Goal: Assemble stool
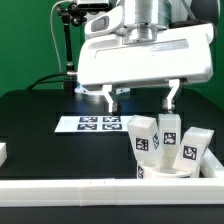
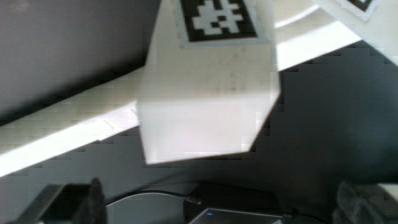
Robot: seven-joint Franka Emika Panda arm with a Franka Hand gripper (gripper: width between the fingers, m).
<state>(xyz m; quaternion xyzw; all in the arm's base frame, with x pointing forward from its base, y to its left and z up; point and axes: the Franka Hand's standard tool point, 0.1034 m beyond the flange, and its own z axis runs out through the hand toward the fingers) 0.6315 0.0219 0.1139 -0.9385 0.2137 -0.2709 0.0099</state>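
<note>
The marker board [image 1: 98, 123] lies flat on the black table [image 1: 35, 125], with its two rows of square tags facing up. A long white border rail [image 1: 70, 190] runs along the table's near edge. A short white rail section [image 1: 3, 152] shows at the exterior view's left edge. A green backdrop [image 1: 25, 40] stands behind the table, with a dark upright stand [image 1: 70, 50] in front of it.

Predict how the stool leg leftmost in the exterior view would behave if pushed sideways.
Probably stiff: the leg is a thick, straight-edged block. It would likely tip rather than roll, standing tall and tilted on the seat; whether it is fastened there is unclear. Its smooth white faces might slip in the open end effector.
</note>
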